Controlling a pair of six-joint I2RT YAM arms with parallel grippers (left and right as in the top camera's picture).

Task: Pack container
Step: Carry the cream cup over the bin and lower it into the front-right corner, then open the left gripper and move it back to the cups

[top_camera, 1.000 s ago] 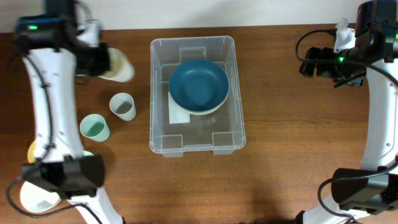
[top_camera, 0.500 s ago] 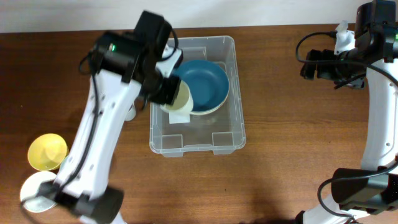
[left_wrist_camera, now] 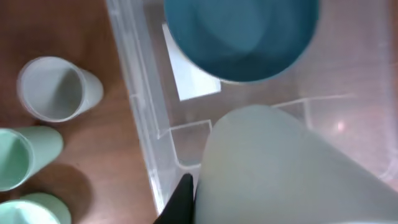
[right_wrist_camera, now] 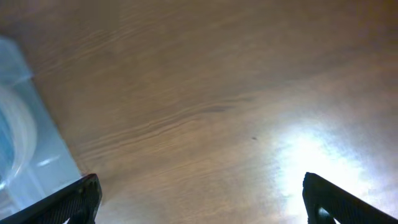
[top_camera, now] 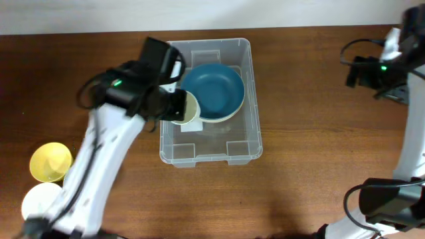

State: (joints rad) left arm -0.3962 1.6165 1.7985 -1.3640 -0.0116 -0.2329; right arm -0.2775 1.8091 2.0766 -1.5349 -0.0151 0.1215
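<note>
Clear container (top_camera: 210,157) holds round blue bowl (top_camera: 212,90); left gripper (top_camera: 176,105) clasps cream cup (left_wrist_camera: 280,168).

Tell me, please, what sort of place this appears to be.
Probably a robotics lab bench staged for household packing: a left arm and a right arm at a wooden table, a clear container holding a blue bowl, and a cream cup in the left fingers.

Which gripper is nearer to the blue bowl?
Left. The left gripper, holding a cream cup, is over the container, right beside the blue bowl; the right gripper hangs over the table, well away from it.
</note>
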